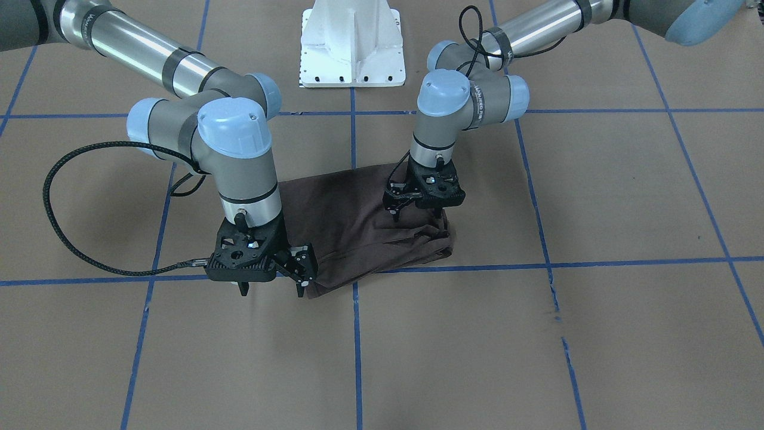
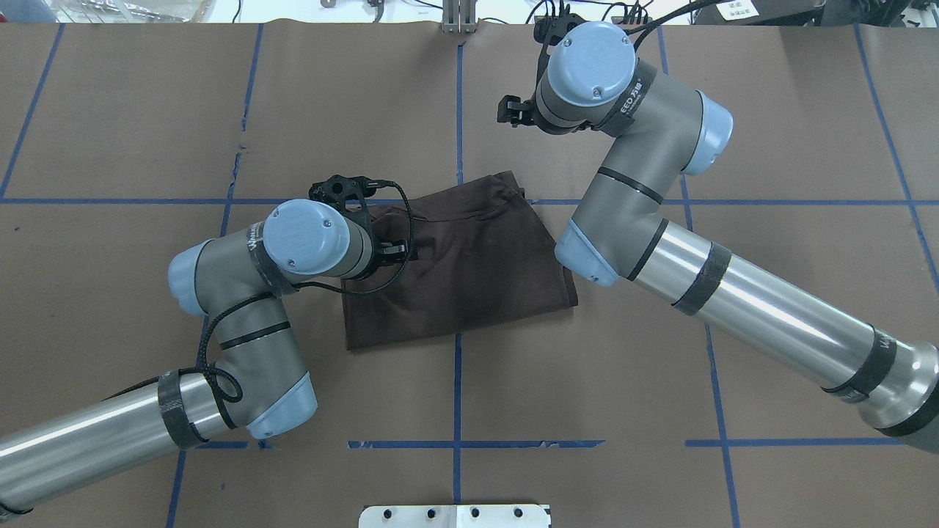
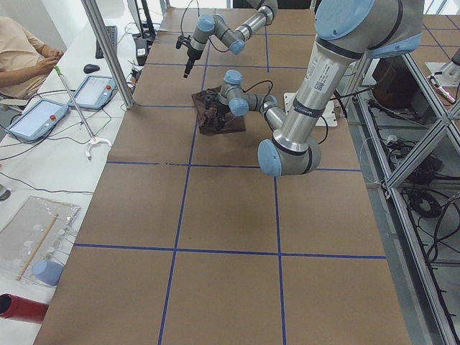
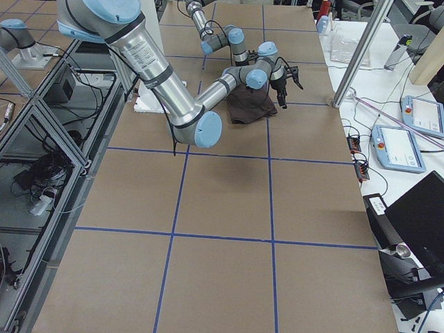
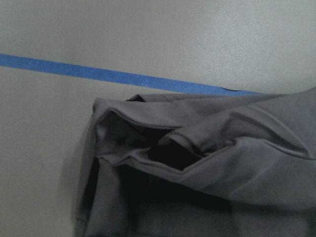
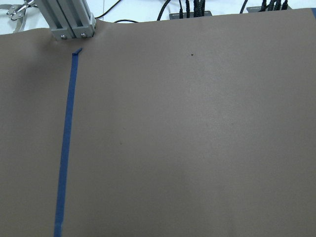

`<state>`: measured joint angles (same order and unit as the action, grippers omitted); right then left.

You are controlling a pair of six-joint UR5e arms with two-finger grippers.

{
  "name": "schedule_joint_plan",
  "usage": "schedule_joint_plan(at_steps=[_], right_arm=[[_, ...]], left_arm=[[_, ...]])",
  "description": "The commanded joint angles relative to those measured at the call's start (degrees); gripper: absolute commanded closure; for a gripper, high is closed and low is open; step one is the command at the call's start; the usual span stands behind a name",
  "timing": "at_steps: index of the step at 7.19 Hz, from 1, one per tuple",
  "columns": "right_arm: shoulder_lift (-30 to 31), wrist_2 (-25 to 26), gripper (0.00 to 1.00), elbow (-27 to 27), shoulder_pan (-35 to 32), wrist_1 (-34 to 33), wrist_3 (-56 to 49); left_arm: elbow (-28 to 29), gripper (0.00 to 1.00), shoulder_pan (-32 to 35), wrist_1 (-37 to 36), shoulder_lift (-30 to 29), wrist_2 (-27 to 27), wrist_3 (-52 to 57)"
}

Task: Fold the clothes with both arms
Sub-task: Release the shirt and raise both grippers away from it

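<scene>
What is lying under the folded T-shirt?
The T-shirt lies on the brown table. Blue tape lines run under its edges; their crossing and anything else beneath the cloth are covered.

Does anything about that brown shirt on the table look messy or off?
Yes. The shirt lies crooked to the blue tape lines, and its edge near the left end effector is bunched, with layers gaping. Nothing looks torn or spilled.

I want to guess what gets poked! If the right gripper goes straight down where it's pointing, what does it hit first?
Most likely the bare table paper, not the T-shirt. The right gripper points down, and its wrist view shows paper and a blue tape line, no cloth. Exact spot unclear.
</scene>
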<state>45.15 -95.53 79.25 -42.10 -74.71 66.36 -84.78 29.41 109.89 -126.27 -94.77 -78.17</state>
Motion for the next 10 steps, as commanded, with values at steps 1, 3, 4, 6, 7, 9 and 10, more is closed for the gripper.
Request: schedule_joint_plan(at_steps=[1,3,4,6,7,9,10], right_arm=[[0.0,0.0,0.0,0.0,-0.1,0.0,0.0],[0.0,0.0,0.0,0.0,0.0,0.0,0.0],[0.2,0.0,0.0,0.0,0.0,0.1,0.0],[0.5,0.0,0.0,0.0,0.0,0.2,0.0],[0.5,-0.1,0.0,0.0,0.0,0.2,0.0],[0.5,-3.4,0.0,0.3,-0.3,0.0,0.0],[0.6,-3.6,0.0,0.4,-0.5,-0.1,-0.1]], left_arm=[[4.1,0.0,4.7,0.4,-0.8,1.3,3.7],[7.9,0.0,9.9,0.9,-1.0,1.3,9.8],[9.9,0.0,11.5,0.9,-0.9,1.3,12.0],[9.8,0.0,14.3,3.7,-1.1,0.7,15.7],[9.5,0.0,14.6,4.3,-1.1,-1.0,16.9],[6.5,0.0,14.7,3.8,-1.2,-3.3,17.0],[4.8,0.0,14.8,3.4,-0.8,-4.6,17.0]])
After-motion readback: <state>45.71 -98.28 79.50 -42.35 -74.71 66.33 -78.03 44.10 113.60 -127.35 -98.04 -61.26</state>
